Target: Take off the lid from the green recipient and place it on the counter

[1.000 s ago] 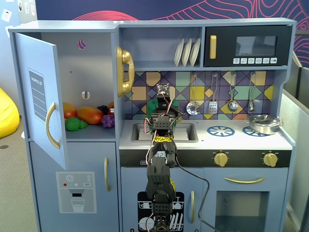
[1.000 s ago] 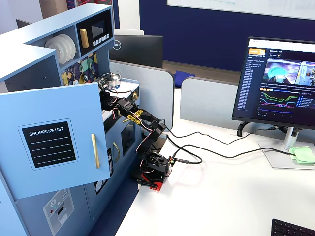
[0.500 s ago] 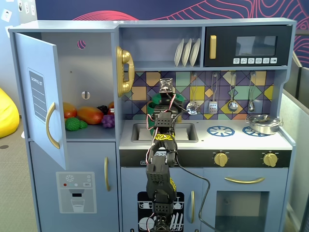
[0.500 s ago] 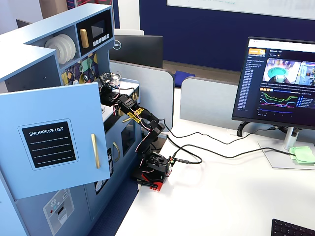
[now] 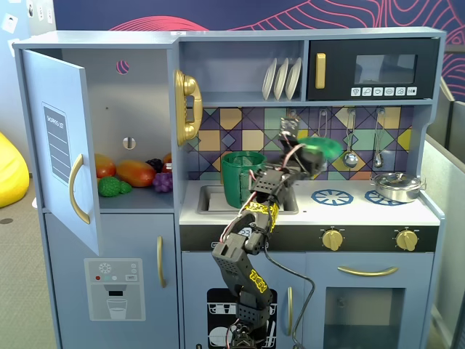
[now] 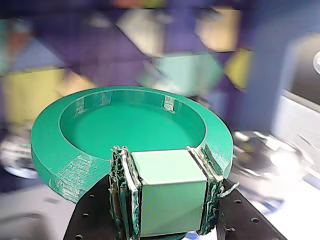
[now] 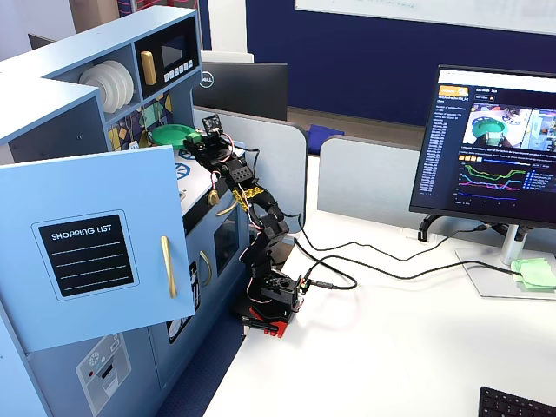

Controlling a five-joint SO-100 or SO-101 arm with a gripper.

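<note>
A: Fixed view from the front first. Where does the gripper [image 5: 311, 154] sit?

B: High above the counter [image 5: 363, 209], in front of the tiled backsplash. It carries the lid [image 5: 320, 149], which hangs in the air, tilted, well clear of the worktop.

A: And the green recipient [image 5: 242, 178]?

B: Down and to the left of the gripper in that view, standing upright at the sink, its top open. The lid is well apart from it. A silver pan [image 5: 396, 186] lies to the right of the gripper and lower, on the far burner ring; 1 blue burner ring [image 5: 332, 196] is almost straight below the lid.

A: Wrist view next. Are the jaws shut or apart?

B: Clamped on the lid [image 6: 130, 137]. The 2 fingers [image 6: 120, 190] press either side of the pale green rectangular handle, with the gripper [image 6: 169, 192] at the bottom edge of the picture. The round disc spreads out beyond the fingertips, its raised rim facing the camera. Everything behind it is blurred.

A: Last, the fixed view from the side?

B: The arm reaches up from its base on the white desk, and the gripper [image 7: 198, 139] holds the lid [image 7: 171, 134] level with the kitchen's open cupboard door top edge. I cannot see the green recipient there; the door hides that part.
</note>
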